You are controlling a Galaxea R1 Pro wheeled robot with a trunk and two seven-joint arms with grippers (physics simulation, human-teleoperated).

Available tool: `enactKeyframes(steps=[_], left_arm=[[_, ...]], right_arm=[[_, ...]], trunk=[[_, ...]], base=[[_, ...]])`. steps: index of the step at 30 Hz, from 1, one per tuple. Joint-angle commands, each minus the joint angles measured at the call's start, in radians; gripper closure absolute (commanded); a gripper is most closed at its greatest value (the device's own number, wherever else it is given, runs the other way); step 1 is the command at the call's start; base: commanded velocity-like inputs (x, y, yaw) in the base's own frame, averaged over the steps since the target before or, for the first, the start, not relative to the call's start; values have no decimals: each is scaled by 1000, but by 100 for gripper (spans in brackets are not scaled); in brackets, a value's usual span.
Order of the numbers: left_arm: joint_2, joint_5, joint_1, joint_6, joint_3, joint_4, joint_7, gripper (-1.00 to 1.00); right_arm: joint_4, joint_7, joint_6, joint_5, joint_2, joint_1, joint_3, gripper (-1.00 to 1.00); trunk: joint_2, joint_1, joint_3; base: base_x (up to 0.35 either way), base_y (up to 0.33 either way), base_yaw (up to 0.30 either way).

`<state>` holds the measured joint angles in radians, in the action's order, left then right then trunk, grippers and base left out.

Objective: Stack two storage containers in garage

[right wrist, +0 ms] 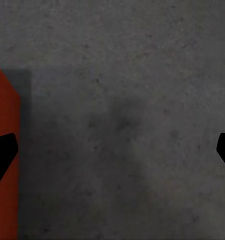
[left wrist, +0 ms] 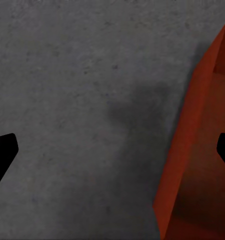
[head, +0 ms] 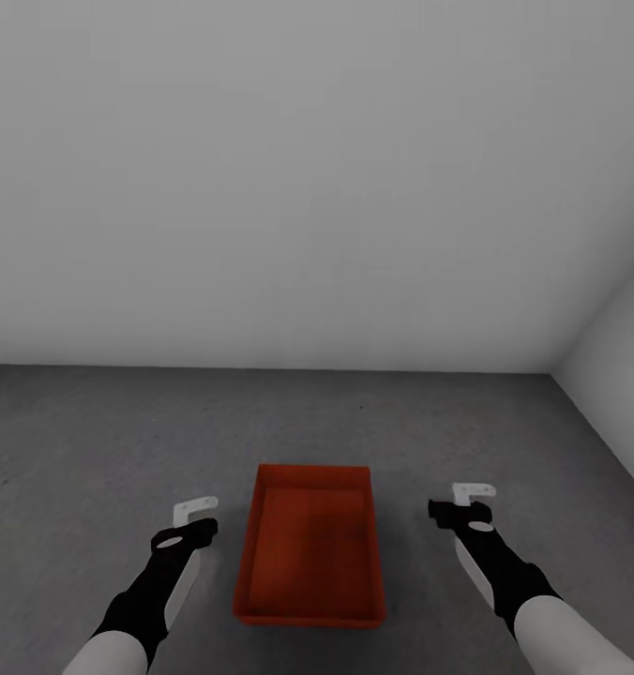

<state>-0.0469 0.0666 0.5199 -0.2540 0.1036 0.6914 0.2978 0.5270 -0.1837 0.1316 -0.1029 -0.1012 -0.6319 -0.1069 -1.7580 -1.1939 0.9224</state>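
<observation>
On grey floor (head: 92,431): unlabelled container (head: 309,553).

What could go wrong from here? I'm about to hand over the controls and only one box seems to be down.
1. The left gripper and right gripper flank the storage container with fingers open; either arm could bump it and shift it on the floor.
2. The side wall is near on the right, limiting room for turning.
3. Only one container is visible; the stack is not done.
</observation>
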Motion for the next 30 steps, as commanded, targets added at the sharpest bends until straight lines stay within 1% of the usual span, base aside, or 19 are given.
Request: enactKeyframes(steps=[1, 21, 30], left_arm=[[-1, 7, 0, -4, 2, 1, 3, -100], [-4, 7, 0, 1, 1, -1, 2, -100], [-2, 7, 0, 2, 1, -15, 1, -100]], right_arm=[[1, -8, 3, -11, -1, 0, -9, -100], [-8, -8, -3, -12, 1, 0, -10, -100], [-8, -9, -3, -14, 3, 0, -10, -100]], trunk=[[7, 4, -2], [147, 81, -65], [210, 115, -93]], base=[[0, 0, 0], [0, 0, 0], [0, 0, 0]])
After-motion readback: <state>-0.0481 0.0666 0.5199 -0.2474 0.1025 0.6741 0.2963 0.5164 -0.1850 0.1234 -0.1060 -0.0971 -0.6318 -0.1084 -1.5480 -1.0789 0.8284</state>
